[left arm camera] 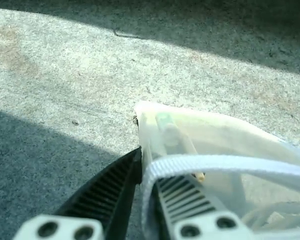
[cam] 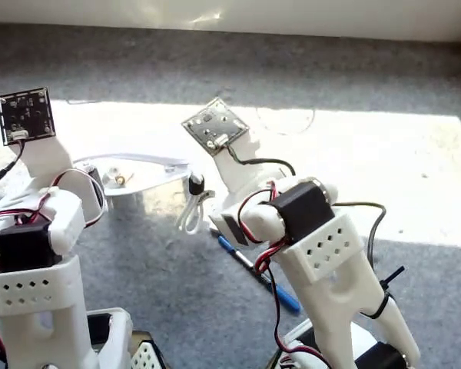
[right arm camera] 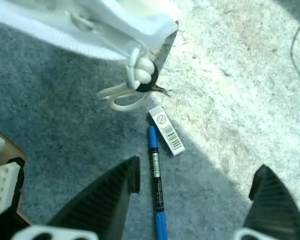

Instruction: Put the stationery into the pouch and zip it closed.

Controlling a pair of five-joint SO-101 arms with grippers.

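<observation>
A translucent white pouch (cam: 142,171) lies on the grey carpet, with a green-tipped item (left arm camera: 164,120) inside it. My left gripper (left arm camera: 147,169) is shut on the pouch's edge (left arm camera: 190,162), with its white band pinched between the black fingers. The zip's white cord loop (right arm camera: 124,95) hangs off the pouch's end (right arm camera: 90,25). A blue pen (right arm camera: 155,175) and a small white eraser (right arm camera: 166,131) lie side by side on the carpet beyond the cord. My right gripper (right arm camera: 199,169) hovers open above them with nothing in it. The pen (cam: 253,270) sticks out from under the right arm (cam: 307,223).
Grey carpet (cam: 353,154) covers the floor, half in bright sunlight and half in shade. A thin cable (cam: 292,119) lies on the lit part behind the arms. A black cable (cam: 373,223) runs from the right arm's base.
</observation>
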